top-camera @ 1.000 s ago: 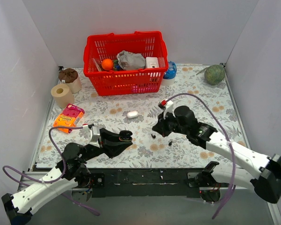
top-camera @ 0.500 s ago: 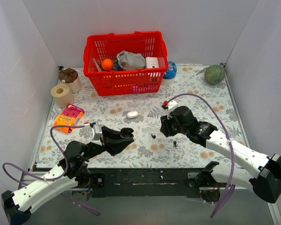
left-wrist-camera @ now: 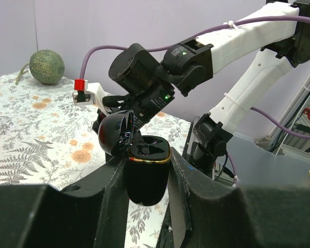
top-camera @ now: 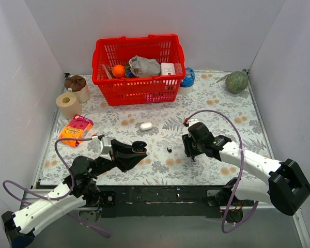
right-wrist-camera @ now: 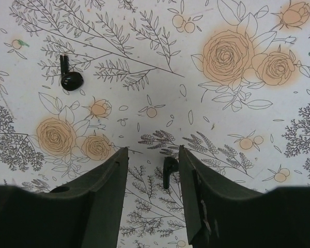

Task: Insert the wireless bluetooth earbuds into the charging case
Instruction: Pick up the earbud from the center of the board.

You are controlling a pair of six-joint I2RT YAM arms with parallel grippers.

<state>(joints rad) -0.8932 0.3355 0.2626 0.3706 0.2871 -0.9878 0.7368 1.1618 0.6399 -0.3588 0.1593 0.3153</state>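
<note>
Nearest the arm bases, left fingers point(left-wrist-camera: 115, 188) closed tight on the charging case point(left-wrist-camera: 146, 178); case held upright above the worktop point(top-camera: 222, 103), lid swung open; inside, two dark wells, seemingly empty, though too glossy and shadowed to be sure.

A little farther out and to the right, right fingers point(right-wrist-camera: 106, 191) spread apart, angled down at the floral cloth, gripping nothing; between them, flat on the cloth and nearer one finger than the other, one of the wireless bluetooth earbuds point(right-wrist-camera: 169, 171), touching neither finger as far as can be told; second earbud point(right-wrist-camera: 70, 77) off to one side, well clear of those fingers, roughly between the two arms in the overhead view.

Judged from this: nothing seated yet; case opened and presented; first pickup lined up but not closed. Left to do, by the look of it: pinch that earbud, carry it across to the case, seat it in a well; then the same for the other.

Farther back, a white pill-shaped case point(top-camera: 146, 125) alone on the cloth; to its left an orange packet point(top-camera: 76, 129) and a paper roll point(top-camera: 68, 105), beyond it a red basket point(top-camera: 137, 92) by the back wall; a green melon point(top-camera: 236, 81) in the far right corner.
</note>
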